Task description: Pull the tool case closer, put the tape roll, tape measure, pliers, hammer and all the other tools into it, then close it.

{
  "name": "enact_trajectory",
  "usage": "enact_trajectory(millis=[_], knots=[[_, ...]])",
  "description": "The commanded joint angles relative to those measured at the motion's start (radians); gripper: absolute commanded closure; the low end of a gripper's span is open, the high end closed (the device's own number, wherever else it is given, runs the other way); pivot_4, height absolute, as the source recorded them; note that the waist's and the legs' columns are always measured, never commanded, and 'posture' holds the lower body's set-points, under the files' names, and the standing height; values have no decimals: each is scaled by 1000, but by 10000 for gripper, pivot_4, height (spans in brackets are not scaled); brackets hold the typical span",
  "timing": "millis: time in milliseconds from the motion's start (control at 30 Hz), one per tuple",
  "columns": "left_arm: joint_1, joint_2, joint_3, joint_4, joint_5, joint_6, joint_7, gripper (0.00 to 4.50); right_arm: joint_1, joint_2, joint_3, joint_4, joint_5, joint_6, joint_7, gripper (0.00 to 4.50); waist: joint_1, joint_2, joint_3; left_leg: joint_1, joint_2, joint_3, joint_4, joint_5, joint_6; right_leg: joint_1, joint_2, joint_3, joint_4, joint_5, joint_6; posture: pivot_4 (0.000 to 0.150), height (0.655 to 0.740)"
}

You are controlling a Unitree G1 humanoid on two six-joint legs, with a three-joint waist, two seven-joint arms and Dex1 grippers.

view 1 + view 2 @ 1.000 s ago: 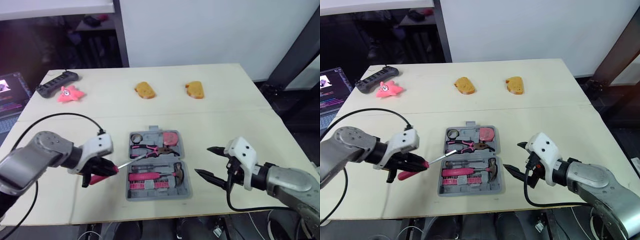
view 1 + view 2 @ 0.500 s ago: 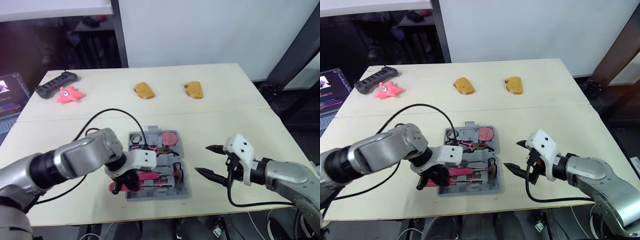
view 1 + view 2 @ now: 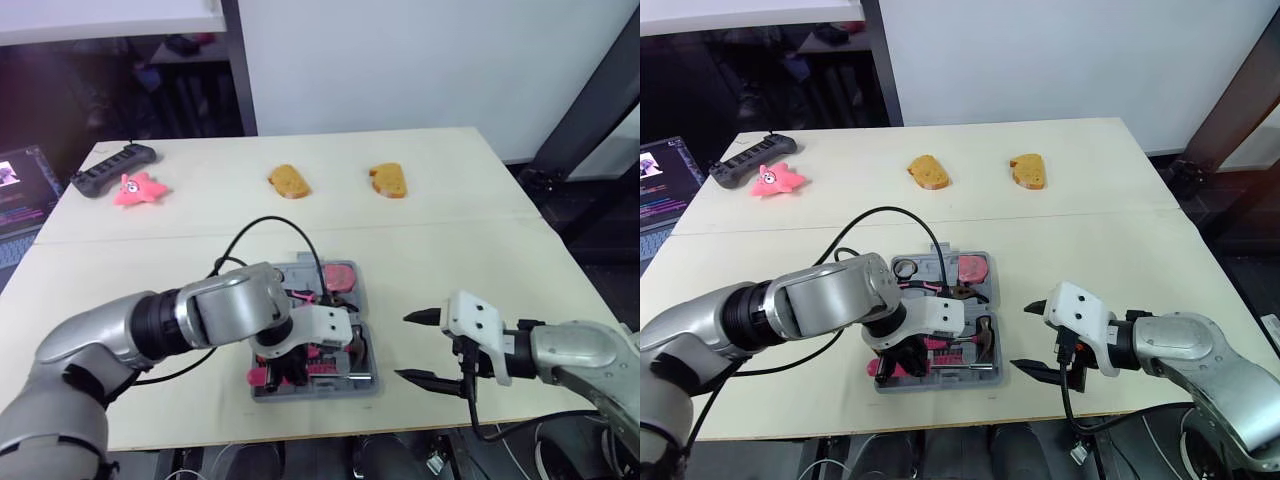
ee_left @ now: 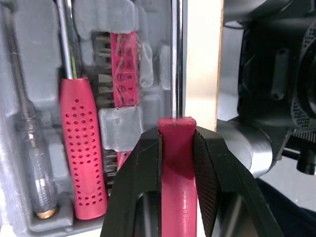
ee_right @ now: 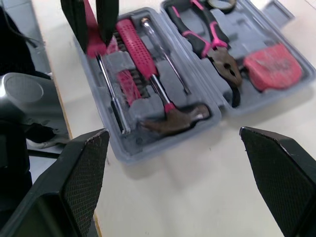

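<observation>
The grey tool case (image 3: 368, 383) lies open near the table's front edge. Inside it are a pink tape measure (image 5: 274, 66), pliers (image 5: 212, 34), a hammer (image 5: 173, 118) and a thin tester (image 5: 165, 54). My left gripper (image 4: 176, 143) is shut on the pink handle of a screwdriver (image 4: 176, 197), whose shaft runs along the case's near edge beside the bit rack. My right gripper (image 3: 402, 347) hangs open and empty just right of the case.
Two bread pieces (image 3: 289, 181) (image 3: 389, 180) lie at the back of the table. A pink star toy (image 3: 138, 188) and a black controller (image 3: 112, 165) sit at the back left. A black cable (image 3: 270, 225) loops over my left arm.
My left arm swung right with the screwdriver, from left of the case to over its near edge. My right gripper sank a little toward the front edge, still open.
</observation>
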Motion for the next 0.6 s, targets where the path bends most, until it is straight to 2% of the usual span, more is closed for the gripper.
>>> enact_trajectory(millis=[33,600], knots=[[-7,-25,-8,6,-18,28,41,40292,-34,6,15,-1,-12,-21,13,0,0,0,0,0,0,0,0,0,0,0,0,0,0,0,0,1500,7400],[-30,-24,-77,41,-66,32,109,40292,-74,50,73,8,-46,-26,1,0,1,0,0,0,-1,0,0,0,0,0,-1,0,0,0,0,1500,7400]])
